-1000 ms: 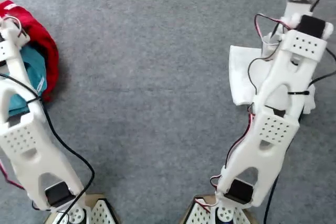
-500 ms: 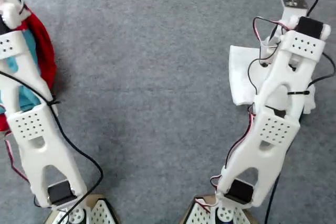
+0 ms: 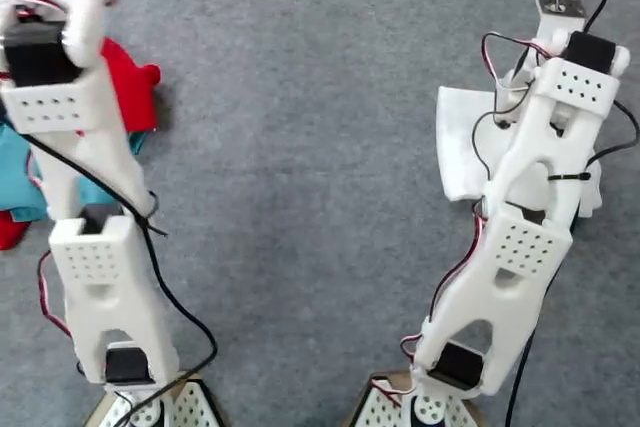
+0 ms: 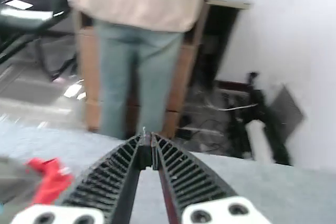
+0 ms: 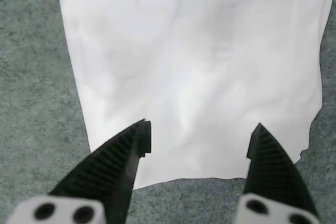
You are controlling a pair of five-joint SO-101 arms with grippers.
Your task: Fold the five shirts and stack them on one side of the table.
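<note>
**Change.** The left arm has lifted off the heap of clothes at the tabletop's left edge and now stands tall over it. The crumpled red cloth shirt [image 3: 128, 87] shows further toward the middle than before. The right arm has not shifted.

**Left end effector** [image 4: 148, 141]. It is raised and pointing out over the far edge. The jaws are pressed together along their length, and no cloth is seen between them.

**Right end effector** [image 5: 200, 129]. It hangs above the white shirt's near edge with its jaws spread wide, holding nothing.

**Crumpled red cloth shirt.** It lies unfolded on the left side of the grey felt-covered tabletop [image 3: 300, 147], partly under the left arm.

**Rumpled teal cloth shirt** [image 3: 22, 162]. It is unfolded and touches the red one, lying at the left edge.

**Folded white cloth shirt** [image 5: 199, 61]. It lies flat in a rough rectangle on the right side, beneath the right arm.

**Step in hand.** This looks like fetching the next shirt from the left heap. The white one appears done and marks the stacking side, and the raised arm seems to have come away without a catch.

**Next move.** The left arm likely needs to drop again and open over a loose edge of the red shirt. It should pinch a single layer and draw it to the open middle for spreading. Snagging the teal shirt along with it is the risk.
</note>
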